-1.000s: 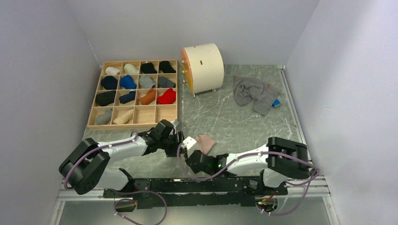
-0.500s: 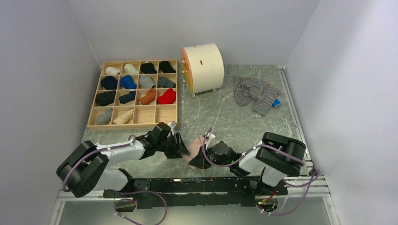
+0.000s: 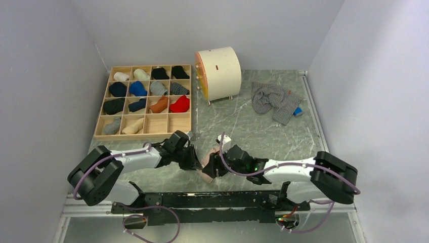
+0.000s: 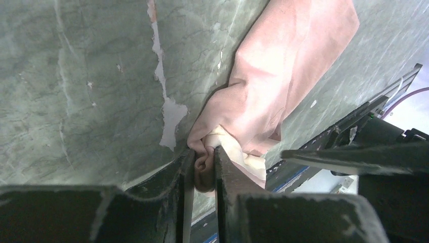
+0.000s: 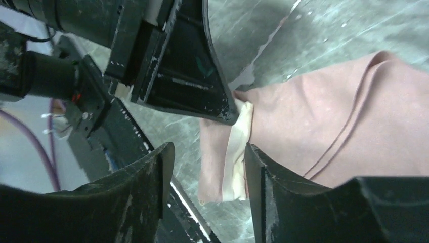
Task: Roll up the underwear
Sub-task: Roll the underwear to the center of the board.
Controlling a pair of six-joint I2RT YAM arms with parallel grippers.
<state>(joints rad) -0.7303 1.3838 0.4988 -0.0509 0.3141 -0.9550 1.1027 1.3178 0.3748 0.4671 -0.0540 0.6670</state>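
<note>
Left gripper (image 4: 203,154) is nipped onto the pink underwear's (image 4: 283,71) bunched hem, near-middle of the table (image 4: 91,76); right gripper (image 5: 208,152) gapes beside it. We judge it light, limp; grip hems.

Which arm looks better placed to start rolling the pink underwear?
Left, probably: the left gripper is pinched shut on an edge of the pink underwear, while the right gripper stands open over it, gripping nothing.
</note>
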